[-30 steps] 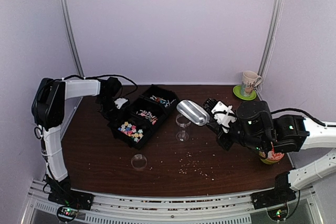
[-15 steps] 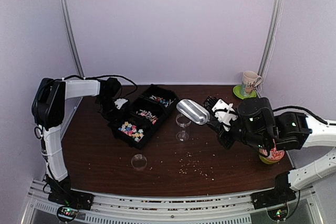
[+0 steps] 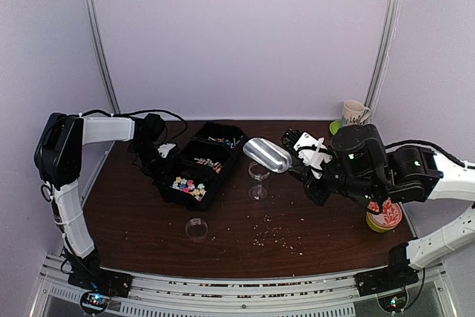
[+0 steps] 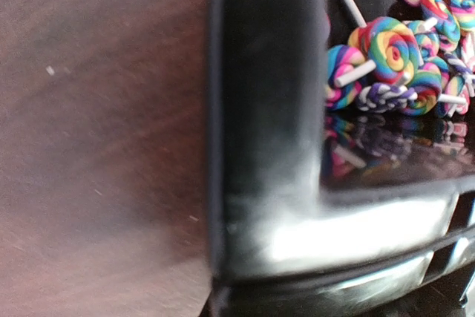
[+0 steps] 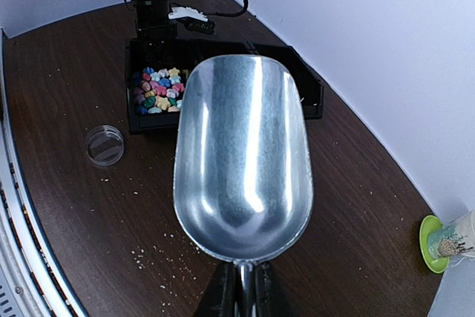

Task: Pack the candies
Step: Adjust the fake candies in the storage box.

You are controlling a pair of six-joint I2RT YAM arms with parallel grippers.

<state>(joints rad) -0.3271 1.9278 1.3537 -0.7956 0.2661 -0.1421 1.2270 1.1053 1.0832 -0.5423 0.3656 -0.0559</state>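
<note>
The candies (image 3: 187, 185) fill the near compartment of a black tray (image 3: 169, 193); they also show in the right wrist view (image 5: 159, 90). Striped lollipops (image 4: 393, 50) lie in the middle compartment. My left gripper (image 3: 158, 157) is at the tray's left wall and looks shut on it; the left wrist view shows that blurred black wall (image 4: 260, 109) with lollipops beyond it, and the fingers are hidden. My right gripper (image 5: 241, 287) is shut on the handle of an empty metal scoop (image 5: 241, 161), held in the air right of the tray (image 3: 269, 155).
A small stemmed glass (image 3: 258, 176) stands under the scoop. A clear round dish (image 3: 197, 228) sits near the front. Pale crumbs (image 3: 274, 237) are scattered mid-table. A mug (image 3: 355, 113) on a green saucer stands at the back right, a red patterned cup (image 3: 384, 215) at the right.
My left gripper has shifted nearer, and the tray has turned slightly with it. My right gripper has carried the scoop a little left and up.
</note>
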